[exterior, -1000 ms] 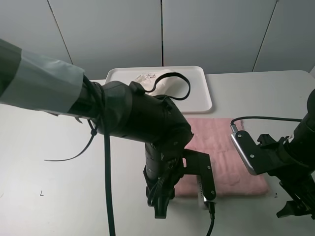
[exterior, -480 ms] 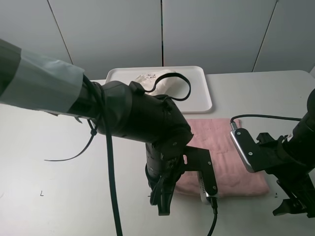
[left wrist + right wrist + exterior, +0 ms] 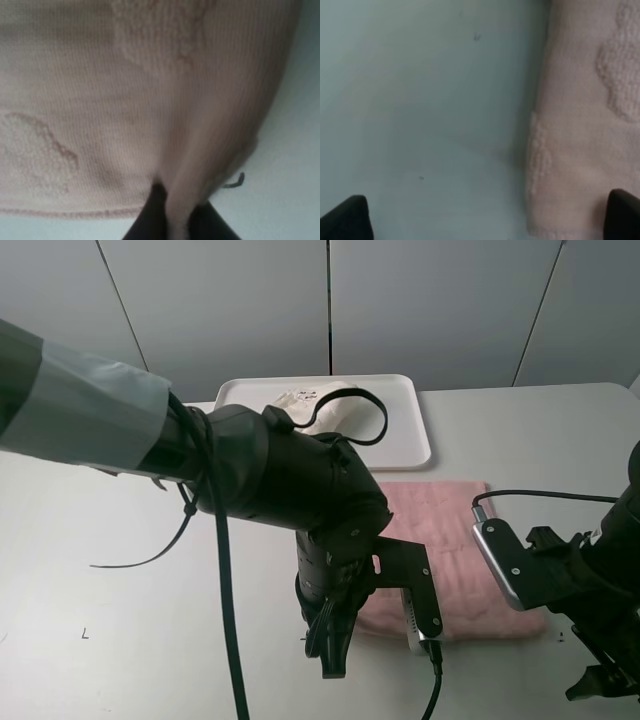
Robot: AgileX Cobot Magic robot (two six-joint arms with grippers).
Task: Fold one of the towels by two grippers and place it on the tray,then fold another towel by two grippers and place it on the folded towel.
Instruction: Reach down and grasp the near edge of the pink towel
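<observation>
The pale pink towel (image 3: 455,540) lies flat on the table (image 3: 540,430), just in front of the tray (image 3: 418,435), where the cream towel (image 3: 300,400) sits. Our left gripper (image 3: 176,222) is pinched tight on a ridge of cloth at 1 near corner. The right gripper (image 3: 485,215) gapes wide and holds nothing, seemingly beside the other near corner, though blur leaves that unsure. If only 1 corner lifts, the fold skews, and a thin pinch could slip. Bare table borders the near edge, and the way to the tray looks free.
</observation>
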